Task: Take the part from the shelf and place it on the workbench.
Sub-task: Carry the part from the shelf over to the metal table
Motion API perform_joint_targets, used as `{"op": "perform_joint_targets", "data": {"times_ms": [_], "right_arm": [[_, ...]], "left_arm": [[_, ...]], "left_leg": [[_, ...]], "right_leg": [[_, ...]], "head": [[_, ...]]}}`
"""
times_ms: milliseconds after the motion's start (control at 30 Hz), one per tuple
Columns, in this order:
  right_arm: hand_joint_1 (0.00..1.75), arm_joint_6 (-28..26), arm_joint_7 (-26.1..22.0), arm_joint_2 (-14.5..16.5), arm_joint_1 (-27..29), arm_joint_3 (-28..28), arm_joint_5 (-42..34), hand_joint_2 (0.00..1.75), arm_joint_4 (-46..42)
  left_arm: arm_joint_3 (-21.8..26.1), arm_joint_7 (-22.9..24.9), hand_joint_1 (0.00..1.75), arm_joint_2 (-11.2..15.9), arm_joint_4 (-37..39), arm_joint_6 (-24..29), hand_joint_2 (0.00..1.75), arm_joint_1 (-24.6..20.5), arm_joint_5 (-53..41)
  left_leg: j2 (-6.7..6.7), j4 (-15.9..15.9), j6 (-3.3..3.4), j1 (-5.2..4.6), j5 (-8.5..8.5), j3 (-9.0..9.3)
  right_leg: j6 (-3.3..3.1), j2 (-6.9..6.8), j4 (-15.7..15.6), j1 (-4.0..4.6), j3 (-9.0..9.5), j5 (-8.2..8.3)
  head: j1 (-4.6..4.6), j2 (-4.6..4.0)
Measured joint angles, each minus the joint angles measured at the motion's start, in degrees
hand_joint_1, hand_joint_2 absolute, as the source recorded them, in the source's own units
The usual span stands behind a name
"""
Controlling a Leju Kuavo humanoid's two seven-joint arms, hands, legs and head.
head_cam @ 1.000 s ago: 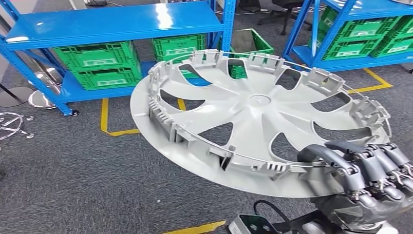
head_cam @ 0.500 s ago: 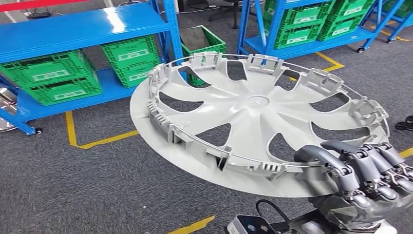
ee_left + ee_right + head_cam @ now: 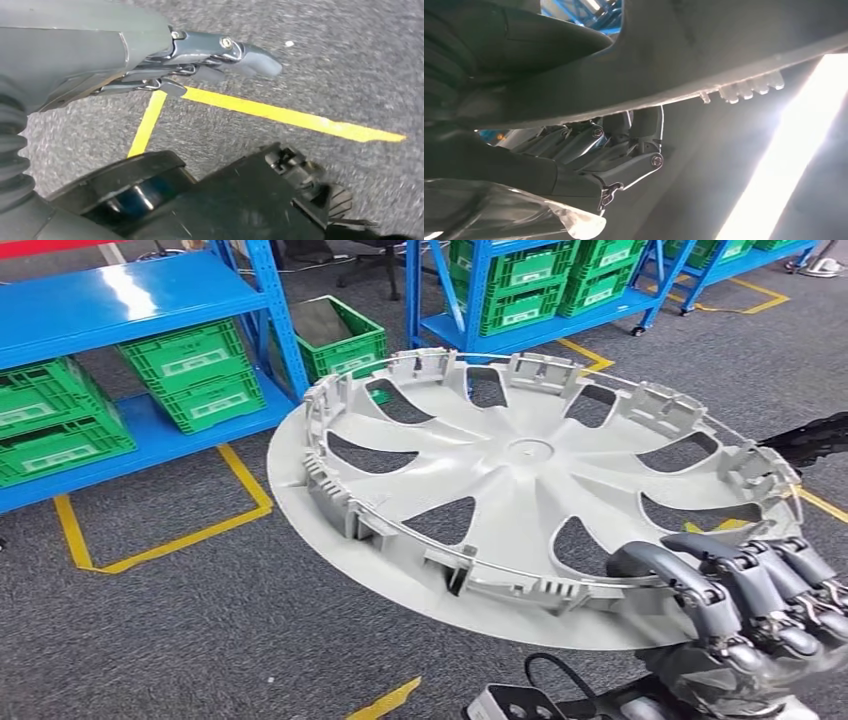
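The part is a large grey wheel cover with spoke openings and clips round its rim, held nearly flat in mid-air, inner side up. My right hand grips its near right edge, fingers curled over the rim. In the right wrist view the cover's underside lies over the right hand, whose fingers hook over its rim. My left hand hangs over grey carpet, fingers stretched out with nothing in them.
A blue shelf with green crates stands at the left. One green crate sits on the floor, and a second blue rack stands behind it. Yellow tape lines mark the grey carpet. A dark object is at the right edge.
The whole scene has slid to the left, so the camera has turned right. The wheel cover stays in my right hand in the same pose.
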Motion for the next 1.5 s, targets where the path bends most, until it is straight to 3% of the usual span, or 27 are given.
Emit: {"op": "perform_joint_targets", "data": {"times_ms": [67,100,133,200,267,333,400,467,533,600,633,700,767,833,900,967,1033,1100,1133,1167,1200,1267,1333,1433,1500], "right_arm": [[1.75,0.00,0.01,0.00,-0.08,0.01,-0.01,1.75,0.02],[1.75,0.01,0.01,0.00,-0.03,0.00,0.00,1.75,0.02],[1.75,0.01,0.01,0.00,0.02,-0.01,0.01,1.75,0.03],[1.75,0.02,-0.01,0.00,0.07,-0.02,0.02,1.75,0.03],[1.75,0.01,-0.02,0.00,0.01,-0.01,0.01,1.75,0.03],[1.75,0.00,-0.02,0.00,0.00,0.00,0.01,1.75,0.03],[1.75,0.00,0.00,0.00,0.08,0.02,0.02,1.75,0.03],[1.75,0.00,0.09,0.00,0.06,0.14,0.03,1.75,0.07],[1.75,0.01,0.19,0.00,-0.01,0.34,0.04,1.75,0.16],[1.75,0.02,0.23,0.00,0.00,0.46,0.04,1.75,0.30],[1.75,0.02,0.27,0.00,0.02,0.49,0.04,1.75,0.36],[1.75,0.02,0.33,0.00,0.06,0.52,0.04,1.75,0.43],[1.75,0.02,0.36,0.00,0.02,0.56,0.05,1.75,0.43],[1.75,0.02,0.35,0.00,0.00,0.63,0.06,1.75,0.42],[1.75,0.02,0.28,0.00,0.13,0.69,0.07,1.75,0.40],[1.75,0.00,0.17,0.00,0.22,0.70,0.05,1.75,0.39],[1.75,0.00,0.09,0.00,0.15,0.70,0.01,1.75,0.38],[1.75,0.00,0.07,0.00,0.15,0.67,-0.01,1.75,0.39],[1.75,0.01,0.08,0.00,0.22,0.65,-0.01,1.75,0.39],[1.75,0.01,0.08,0.00,0.27,0.63,-0.01,1.75,0.40],[1.75,0.02,0.07,0.00,0.31,0.62,-0.01,1.75,0.40],[1.75,0.01,0.04,0.00,0.29,0.62,-0.01,1.75,0.39],[1.75,0.00,0.05,-0.01,0.25,0.62,-0.02,1.75,0.38],[1.75,0.00,0.11,-0.02,0.37,0.63,0.00,1.75,0.37],[1.75,0.00,0.15,-0.01,0.41,0.66,0.01,1.75,0.37]], "left_arm": [[0.00,-0.01,0.00,0.04,0.00,-0.02,1.75,0.19,-0.01],[0.00,-0.01,0.00,0.08,0.00,-0.05,1.75,0.26,-0.02],[0.00,-0.01,0.00,0.10,0.00,-0.09,1.75,0.28,-0.05],[-0.01,-0.01,0.00,0.07,0.00,-0.16,1.75,0.18,-0.11],[-0.02,-0.01,0.00,0.04,0.00,-0.17,1.75,0.12,-0.13],[-0.02,-0.01,0.00,0.04,0.00,-0.17,1.75,0.11,-0.13],[-0.02,-0.01,0.00,0.01,0.00,-0.19,1.75,0.04,-0.17],[-0.02,-0.01,0.00,0.00,0.00,-0.20,1.75,-0.02,-0.23],[-0.02,-0.01,0.00,0.03,0.00,-0.20,1.75,0.14,-0.25],[-0.02,0.01,0.00,0.05,0.00,-0.20,1.75,0.41,-0.29],[-0.02,0.01,0.00,0.06,0.00,-0.21,1.75,0.46,-0.32],[-0.02,0.03,0.00,0.10,0.00,-0.22,1.75,0.42,-0.37],[-0.02,0.04,0.00,0.16,0.00,-0.22,1.75,0.38,-0.39],[-0.02,0.06,0.00,0.15,0.00,-0.21,1.75,0.30,-0.40],[-0.02,0.08,0.00,0.03,0.00,-0.19,1.75,0.22,-0.45],[-0.02,0.08,0.00,-0.10,0.00,-0.17,1.75,0.14,-0.52],[-0.02,0.07,0.00,-0.18,0.00,-0.17,1.75,0.16,-0.55],[-0.02,0.06,0.00,-0.15,0.00,-0.17,1.75,0.36,-0.54],[-0.02,0.06,0.00,-0.13,0.00,-0.17,1.75,0.43,-0.53],[-0.02,0.06,0.00,-0.13,0.00,-0.17,1.75,0.41,-0.52],[-0.02,0.06,0.00,-0.16,0.00,-0.17,1.75,0.34,-0.52],[-0.02,0.06,0.00,-0.23,0.00,-0.17,1.75,0.21,-0.52],[-0.02,0.06,0.00,-0.24,0.00,-0.17,1.75,0.18,-0.51],[-0.02,0.06,0.00,-0.31,0.00,-0.15,1.75,0.10,-0.41],[-0.02,0.06,0.00,-0.36,0.00,-0.10,1.75,0.02,-0.38]], "left_leg": [[1.74,0.00,0.23,-0.32,0.00,-0.20],[2.65,0.01,0.28,-0.45,0.00,-0.24],[3.50,0.03,0.29,-0.56,0.00,-0.26],[4.94,0.04,0.25,-0.74,-0.03,-0.15],[6.03,0.13,-0.04,-1.06,-0.12,-0.05],[7.03,0.24,-0.51,-1.33,-0.12,-0.03],[7.64,0.36,-1.10,-1.28,-0.24,0.04],[5.28,2.39,-1.78,-0.98,-1.99,-0.64],[2.17,8.82,-2.23,-0.68,-5.77,-3.25],[1.41,15.43,-2.40,-0.60,-8.30,-6.05],[1.35,16.36,-2.42,-0.59,-8.04,-6.43],[0.68,11.66,-2.28,-0.46,-4.47,-4.25],[-2.23,4.29,-1.95,-0.09,-1.40,-0.88],[-4.22,1.19,-1.67,0.04,-1.06,0.37],[-3.23,0.73,-1.19,-0.04,-0.95,0.34],[-1.68,0.18,-0.45,0.04,-0.56,0.42],[0.03,-0.07,0.06,-0.06,-0.43,0.41],[1.87,-0.05,0.22,-0.28,-0.49,0.32],[2.79,-0.04,0.22,-0.35,-0.51,0.31],[3.61,-0.03,0.19,-0.39,-0.56,0.33],[4.34,-0.03,0.10,-0.42,-0.64,0.43],[5.51,0.04,-0.29,-0.62,-0.91,0.74],[6.45,0.12,-0.84,-0.91,-1.07,0.93],[7.30,0.28,-1.67,-0.88,-1.37,1.05],[4.96,3.32,-2.18,-0.66,-3.63,-0.09]], "right_leg": [[0.19,-1.76,7.63,0.01,-3.36,-3.60],[0.25,-2.01,9.90,0.00,-4.19,-4.31],[0.25,-2.21,10.02,0.00,-3.91,-3.94],[-0.06,-3.33,3.84,0.08,0.05,-0.86],[-0.72,-5.94,-3.68,0.51,4.50,1.15],[-1.31,-6.89,-6.17,0.93,5.81,1.34],[-1.86,-5.50,-6.30,0.81,5.56,1.82],[-2.49,-4.24,-6.58,0.51,5.42,2.30],[-2.94,-2.89,-6.67,0.39,5.23,2.61],[-3.11,-1.29,-6.61,0.42,5.01,2.78],[-3.11,-0.46,-6.54,0.44,4.95,2.84],[-3.02,1.22,-6.30,0.42,4.91,2.91],[-2.71,2.75,-5.92,0.44,4.66,2.93],[-2.01,4.03,-5.71,0.33,3.98,3.15],[-1.16,5.05,-5.77,0.10,3.27,3.51],[-0.58,2.90,-4.20,0.22,2.09,2.52],[-0.19,-0.72,1.74,0.39,-0.78,-0.89],[0.12,-1.95,9.04,0.32,-4.08,-4.15],[0.22,-2.15,10.61,0.30,-4.67,-4.44],[0.24,-2.36,9.77,0.29,-4.03,-3.59],[0.17,-2.80,6.70,0.29,-2.21,-1.91],[-0.25,-5.01,-1.67,0.52,2.66,1.06],[-1.01,-6.25,-5.79,0.89,5.04,1.89],[-2.09,-4.57,-6.05,0.96,4.82,2.18],[-2.78,-3.37,-6.44,0.69,4.87,2.55]], "head": [[0.21,0.00],[0.19,0.00],[0.21,0.00],[0.21,0.00],[0.15,0.00],[0.10,0.00],[0.10,0.00],[0.02,0.00],[-0.13,0.00],[-0.19,0.00],[-0.21,0.00],[-0.22,0.00],[-0.18,0.00],[-0.19,0.01],[-0.20,0.01],[0.01,0.00],[0.26,0.00],[0.34,0.00],[0.33,0.00],[0.35,0.00],[0.34,0.00],[0.33,0.00],[0.25,0.00],[0.19,0.00],[0.01,0.00]]}}
